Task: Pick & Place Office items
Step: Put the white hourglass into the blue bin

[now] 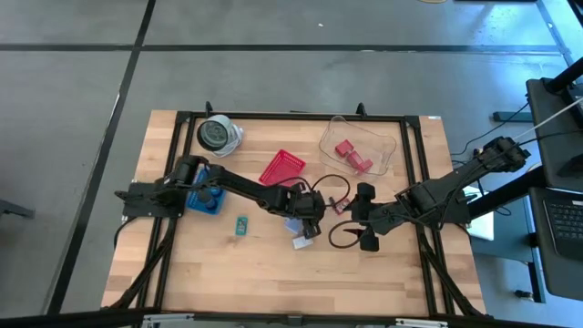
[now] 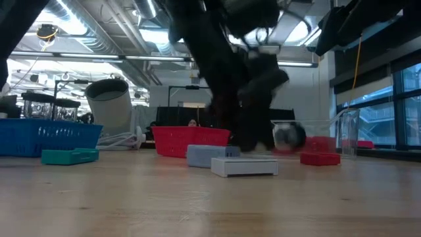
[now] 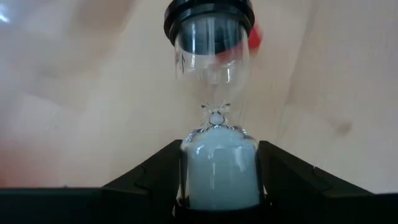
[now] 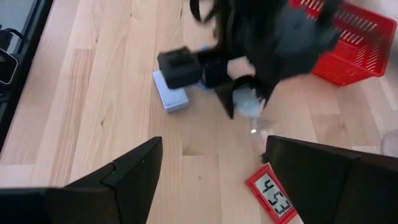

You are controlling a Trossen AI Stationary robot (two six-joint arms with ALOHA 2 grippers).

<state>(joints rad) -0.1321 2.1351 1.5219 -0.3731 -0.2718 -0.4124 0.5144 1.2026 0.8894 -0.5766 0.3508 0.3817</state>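
Note:
My left gripper is shut on a glass hourglass with black end caps and white sand, low over the table's middle. The hourglass also shows in the right wrist view. My right gripper is open and empty just to the right of it, above a small red digital clock that lies flat on the table. A pale-blue rectangle and a white rectangle lie flat next to the left gripper. A teal piece lies farther left. My left gripper pinches the hourglass's sand-filled bulb between its two fingers, next to one black cap. The hourglass reaches forward past the fingertips, its far cap free. Whether that end touches the table, I cannot tell.
A red mesh basket stands behind the left gripper. A clear tub with red pieces stands at the far right. A blue tray lies under the left arm. A round grey object is at the far left.

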